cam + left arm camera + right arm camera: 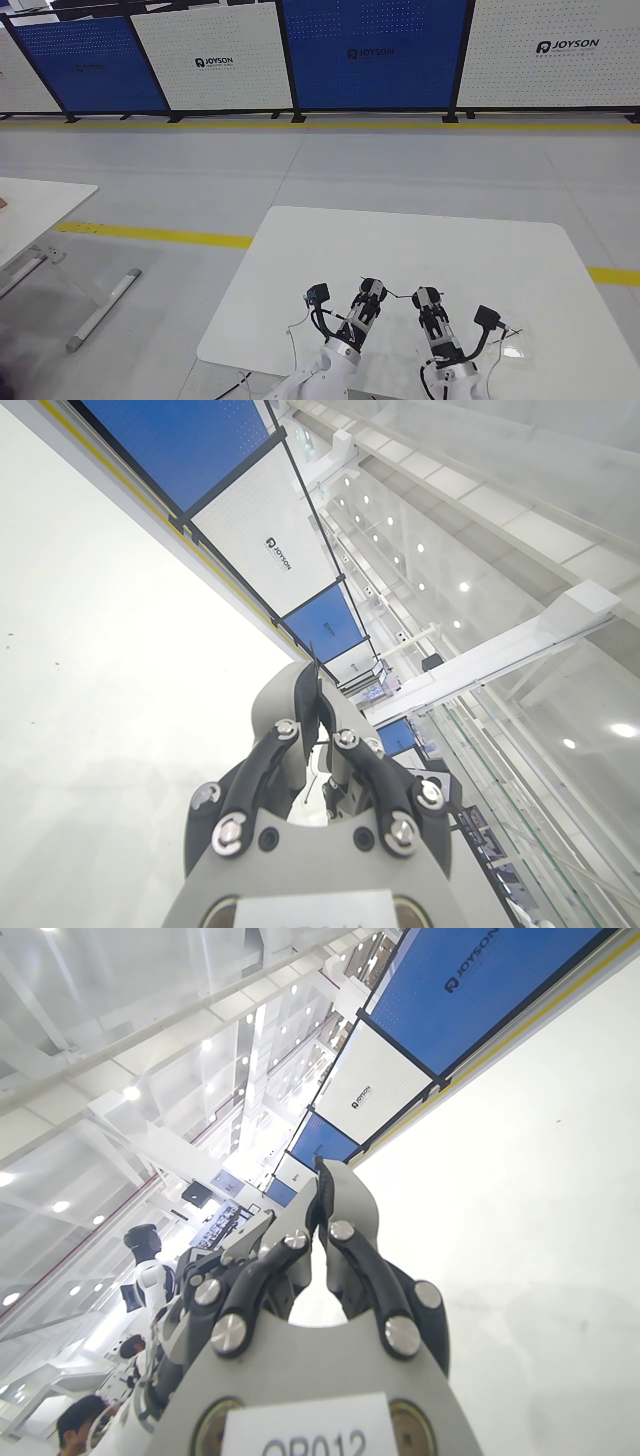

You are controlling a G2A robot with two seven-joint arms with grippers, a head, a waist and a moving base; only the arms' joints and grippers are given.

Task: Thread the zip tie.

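As arms (345, 335) sit parallel, fingers (306, 700) pinch zip tie (398, 294).

zip tie (313, 653) mostly hidden, tiny from above

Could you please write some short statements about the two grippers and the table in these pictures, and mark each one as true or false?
1. The left gripper and the right gripper are both over the white table. True.
2. The left gripper is wide open. False: it is shut, and the thin black zip tie sticks out past its tips.
3. The right gripper is shut. True.
4. The grippers are at opposite ends of the table. False: they are close together, near the table's near edge.
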